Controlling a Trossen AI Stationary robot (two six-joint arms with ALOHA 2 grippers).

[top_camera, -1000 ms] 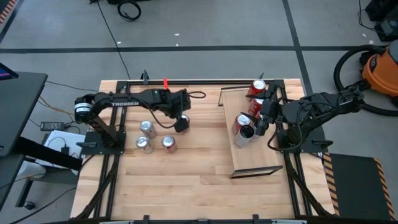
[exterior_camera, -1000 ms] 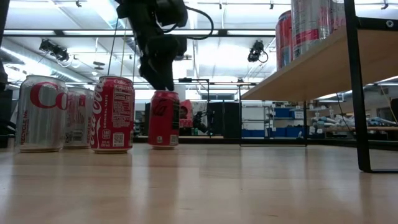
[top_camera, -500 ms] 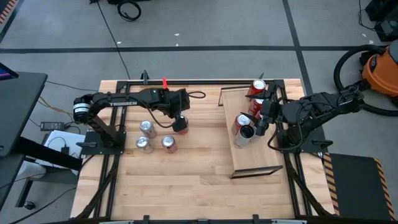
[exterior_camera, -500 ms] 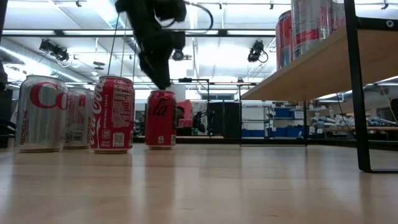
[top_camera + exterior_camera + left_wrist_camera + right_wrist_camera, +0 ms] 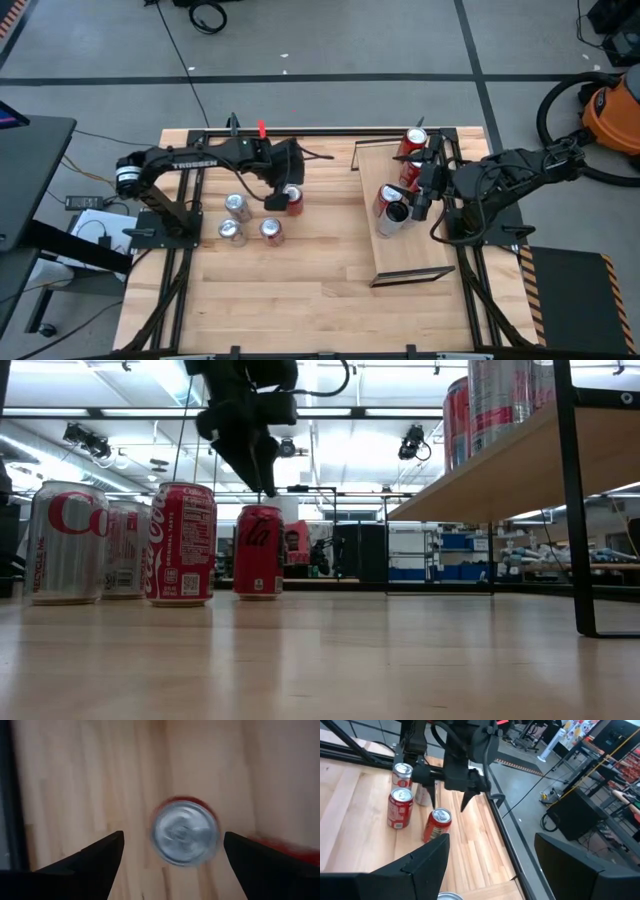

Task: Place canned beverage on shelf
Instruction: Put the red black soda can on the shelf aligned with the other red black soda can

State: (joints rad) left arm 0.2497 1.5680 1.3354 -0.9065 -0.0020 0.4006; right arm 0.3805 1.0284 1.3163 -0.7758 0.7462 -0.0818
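A red can (image 5: 293, 200) stands upright on the plank table, seen from above in the left wrist view (image 5: 185, 832). My left gripper (image 5: 283, 195) hangs open just above it (image 5: 255, 470), one finger out to each side, clear of the can (image 5: 258, 550). Three more cans (image 5: 237, 206) (image 5: 230, 232) (image 5: 271, 230) stand to its left. The shelf (image 5: 405, 245), a raised light-wood board (image 5: 500, 460), carries four cans (image 5: 416, 140) (image 5: 410, 170) (image 5: 388, 200). My right gripper (image 5: 412, 205) waits open over the shelf, beside those cans, with nothing between its fingers (image 5: 491, 837).
Black metal rails (image 5: 300, 130) frame the table. The shelf's dark upright leg (image 5: 572, 500) stands at the right in the low view. Bare wood (image 5: 300, 270) lies between the can group and the shelf and toward the near edge. An orange vacuum (image 5: 610, 110) sits off the table.
My left gripper has risen off the red can's top and rolled about its own axis, staying as wide open as before. The can has stayed upright on the table but now shows a different side in the low view.
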